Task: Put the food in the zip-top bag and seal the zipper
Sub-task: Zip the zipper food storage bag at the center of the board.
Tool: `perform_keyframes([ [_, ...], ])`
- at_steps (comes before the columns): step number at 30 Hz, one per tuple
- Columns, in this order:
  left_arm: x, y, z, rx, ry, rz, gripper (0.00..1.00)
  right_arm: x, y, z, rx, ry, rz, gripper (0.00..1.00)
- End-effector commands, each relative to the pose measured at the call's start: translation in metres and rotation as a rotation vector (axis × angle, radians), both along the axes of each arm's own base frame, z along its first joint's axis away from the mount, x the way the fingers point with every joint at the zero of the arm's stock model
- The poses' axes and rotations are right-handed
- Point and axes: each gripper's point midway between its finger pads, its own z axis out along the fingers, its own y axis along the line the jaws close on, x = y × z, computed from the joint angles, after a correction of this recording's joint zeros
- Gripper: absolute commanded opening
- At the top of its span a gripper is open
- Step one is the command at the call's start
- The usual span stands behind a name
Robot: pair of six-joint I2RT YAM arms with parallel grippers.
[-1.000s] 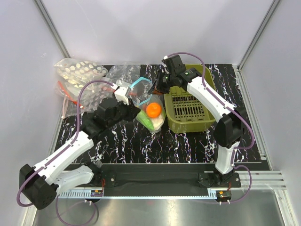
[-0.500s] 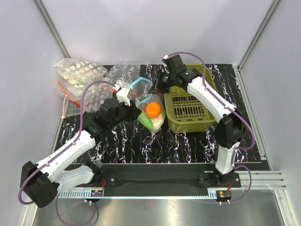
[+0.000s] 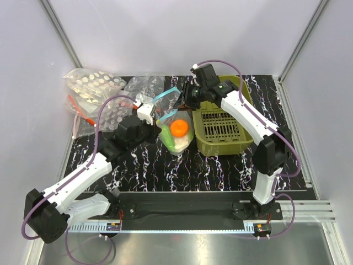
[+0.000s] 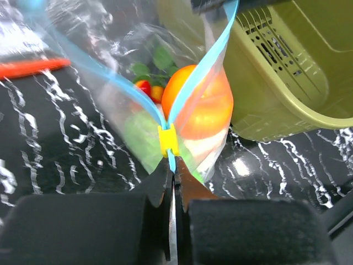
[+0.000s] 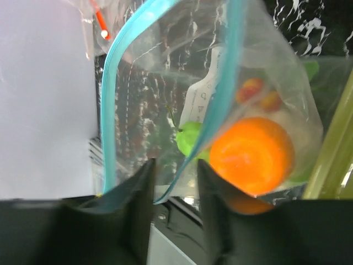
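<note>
Zip-top bag (image 3: 175, 132) strung between the two arms, food (image 3: 177, 128) already inside
The left pincer (image 4: 172, 179) is pressed together on the teal zipper (image 4: 201, 66), just behind a yellow slider (image 4: 168, 141); ahead of it the two sides of the strip fork apart. Beyond its tips the round orange piece (image 4: 199, 107) and green pieces (image 4: 138, 138) sit low in the clear bag. The right pincer (image 5: 175, 171) is at the far end of the mouth: one blue strip runs down between its fingers (image 5: 135, 204), which show a gap, and I cannot tell whether it grips. Just beside it stands an olive basket (image 3: 220, 141) on the black marbled desk (image 3: 165, 171)
</note>
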Motion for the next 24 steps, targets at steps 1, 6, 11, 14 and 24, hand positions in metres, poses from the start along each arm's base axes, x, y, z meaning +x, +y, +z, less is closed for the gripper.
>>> perform_keyframes([
  [1, 0.005, 0.002, 0.062, 0.013, -0.172, -0.047, 0.00, -0.010, -0.009, 0.040, 0.012, -0.158, 0.073, 0.46],
  [6, -0.019, -0.003, 0.084, 0.020, -0.235, -0.201, 0.00, -0.021, -0.013, 0.063, -0.021, -0.382, 0.277, 0.52],
  [11, -0.034, 0.003, 0.099, 0.010, -0.288, -0.232, 0.00, -0.031, -0.012, 0.081, -0.030, -0.583, 0.452, 0.52],
  [14, -0.042, 0.002, 0.108, 0.014, -0.314, -0.283, 0.00, -0.065, -0.002, 0.090, 0.070, -0.768, 0.734, 0.52],
  [24, -0.066, -0.011, 0.133, 0.012, -0.292, -0.452, 0.00, -0.127, 0.006, 0.115, 0.255, -1.371, 1.150, 0.51],
])
